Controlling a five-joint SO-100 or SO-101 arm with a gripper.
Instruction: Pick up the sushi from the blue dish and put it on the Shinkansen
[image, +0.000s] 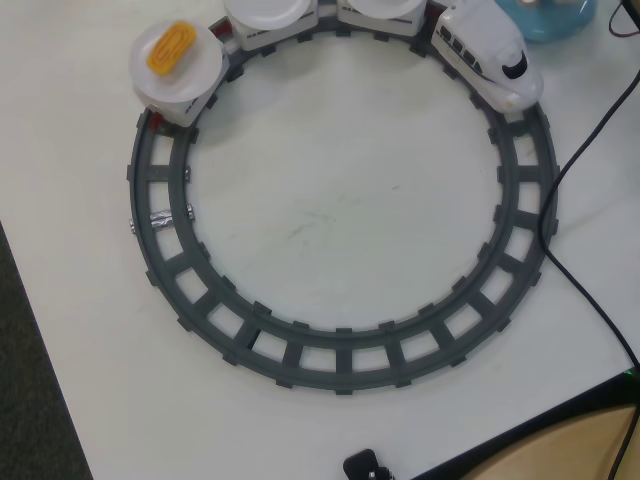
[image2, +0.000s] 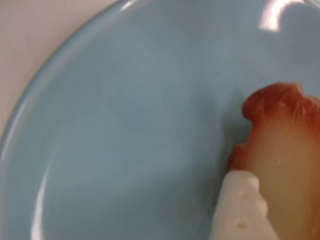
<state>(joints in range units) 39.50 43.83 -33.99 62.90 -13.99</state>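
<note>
Right up close in the wrist view I see one white finger of my claw, bumpy along its edge, touching the side of the sushi. The sushi is pale in the middle with a red-brown rim. It lies on the blue dish, near the right side of that view. I see only this one finger, so I cannot tell how wide the claw is open or if it has hold of the sushi.

From the overhead view, the dish peeks in at the top right corner. The Shinkansen sits just beside it on the grey ring track, its nose pointing down and right. Its carriages curve along the top of the track. The last carriage's white plate holds a yellow-orange ridged piece. A black cable runs down the right side of the white surface.
</note>
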